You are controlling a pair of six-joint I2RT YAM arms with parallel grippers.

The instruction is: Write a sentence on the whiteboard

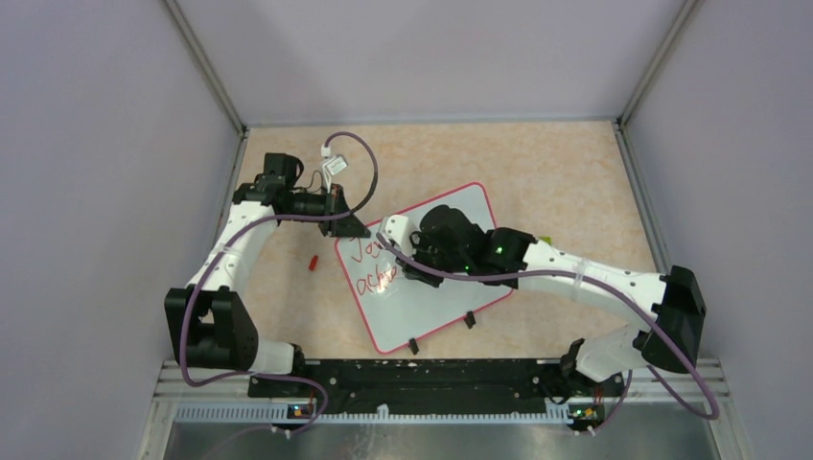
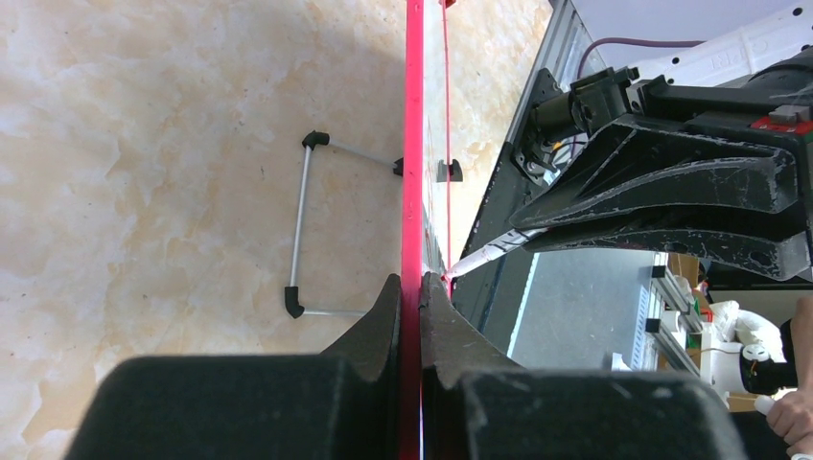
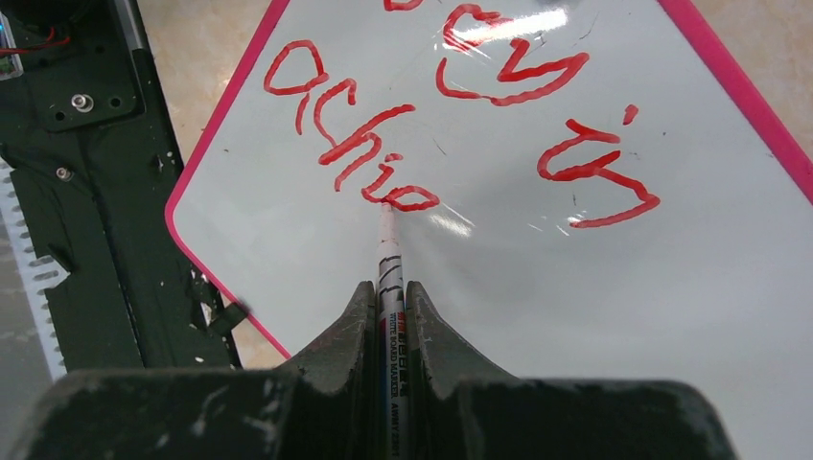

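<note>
1. Whiteboard (image 1: 422, 311): a flat white rectangular panel with a thin red-pink frame and rounded corners. It lies at the middle of the mottled beige table (image 1: 575, 172), turned askew, with one corner pointing to about one o'clock in the overhead view.
2. Handling, as I judge it: light, stiff and thin. The glossy face gives little purchase, and the board would likely skate or rock on its silver wire legs (image 2: 300, 230) under pen pressure. The frame edge is the place to hold it, away from the writing.
3. Sentence (image 3: 355, 144): red handwritten marker words in two lines, the lower reading about "achie" and unfinished. The ink is probably quick to smear.
4. Left jaws: clamped on the board's pink frame (image 2: 412, 144) at its ten o'clock corner. One finger sits on each face, with the edge running straight out between them toward twelve o'clock in the left wrist view.
5. Right jaws: closed on a white-barrelled whiteboard marker (image 3: 390, 287). They reach in from the board's three o'clock side and hang over the white face without touching it.
6. Marker tip: it points to about nine o'clock from those jaws in the overhead view and rests on the last red letter.
7. Small red object, possibly the cap (image 1: 313, 261): loose on the table at the board's nine o'clock, just apart from the frame.
</note>
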